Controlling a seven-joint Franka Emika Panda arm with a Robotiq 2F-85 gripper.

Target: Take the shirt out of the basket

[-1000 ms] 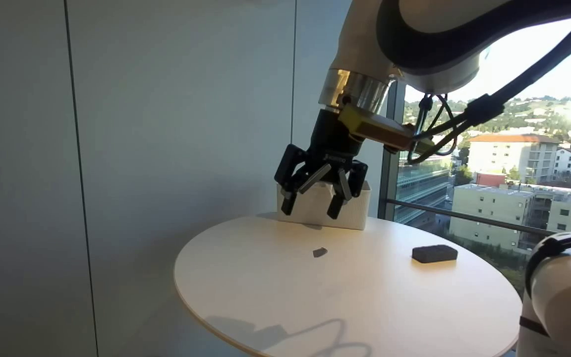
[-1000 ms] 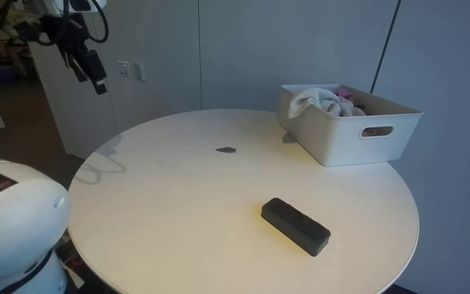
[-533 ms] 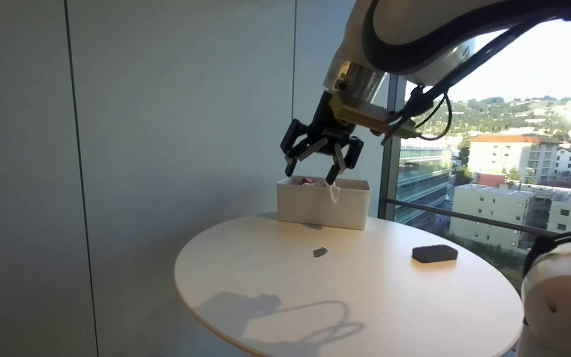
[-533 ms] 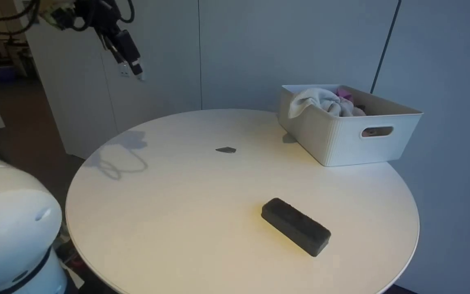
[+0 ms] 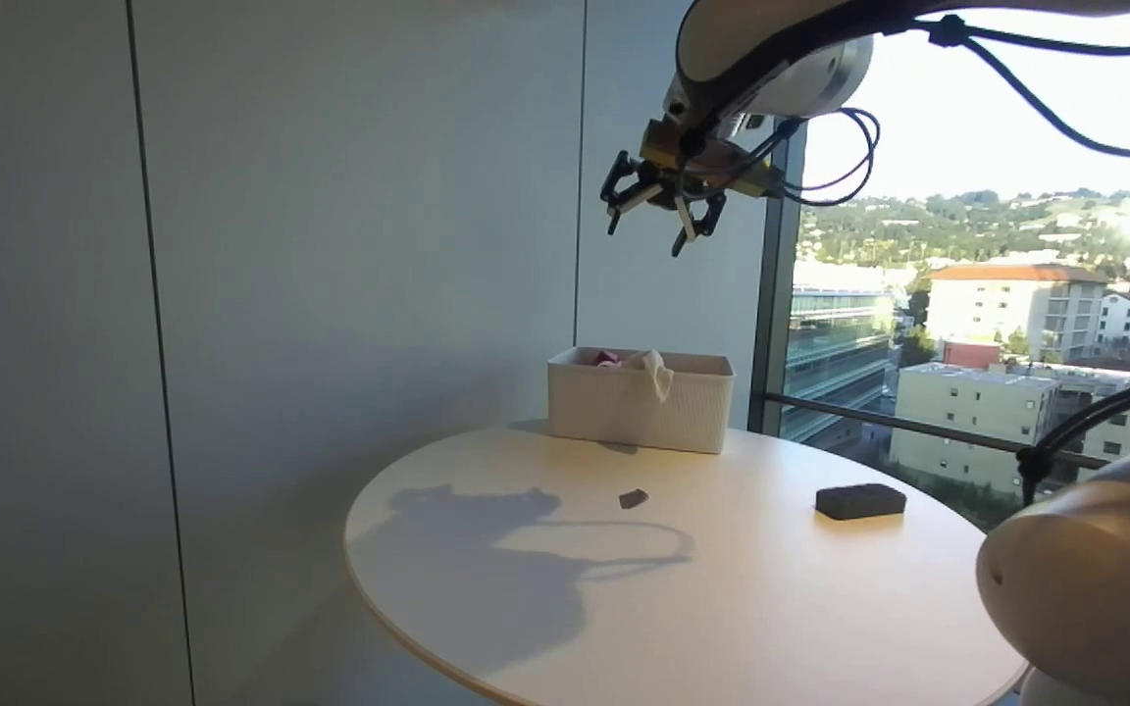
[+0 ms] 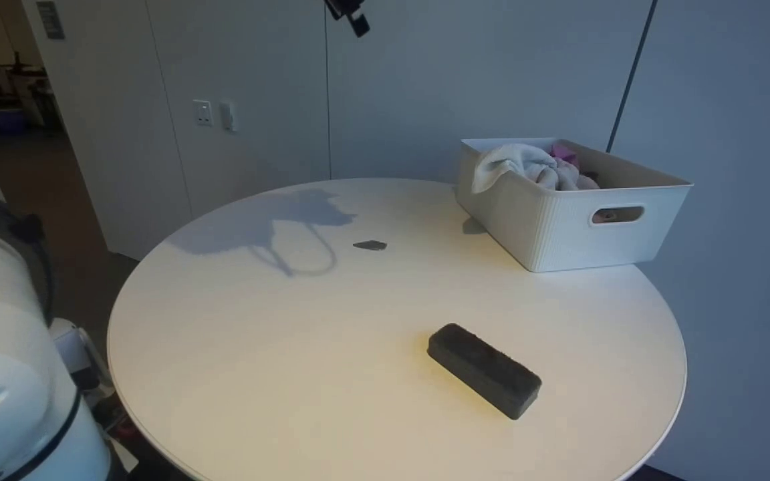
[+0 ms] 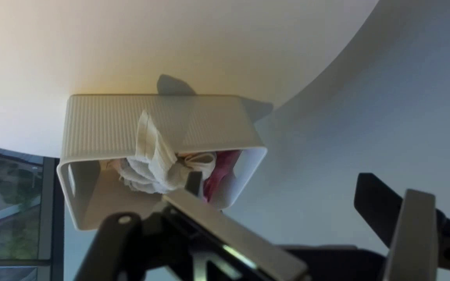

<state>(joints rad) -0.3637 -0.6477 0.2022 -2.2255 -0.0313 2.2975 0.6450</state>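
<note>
worktop [image 5: 771, 588]: round, pale, carries everything here.

basket [image 6: 599, 240]: upright by the worktop's edge, ridged sides, no lid. looks light; could slide or tip if anything snags on the rim, so lift straight up until well free, then go sideways.

end effector [image 5: 645, 239]: fingers spread, nothing between them, high over the worktop and well apart from the basket. step in hand, i judge, is the approach. in the wrist view one fingertip lies over the basket's mouth, its partner outside it. so: centre the gap over the mouth, then come down slow.

shirt [image 7: 158, 169]: probably the pale one, heaped in the basket with a corner hung over the long side. best bite is the thick fold just inside the rim. the hanging corner is tempting, but a finger each side there may pinch basket too.

pink cloth [image 7: 222, 168]: also in the basket, beside the shirt; touching or not, cannot tell. keep fingers off that end or it may ride along.

dark block [image 6: 485, 371]: on the worktop, well apart from the basket. should not hinder.

small dark patch [image 6: 370, 245]: on the worktop, nature unclear.
</note>
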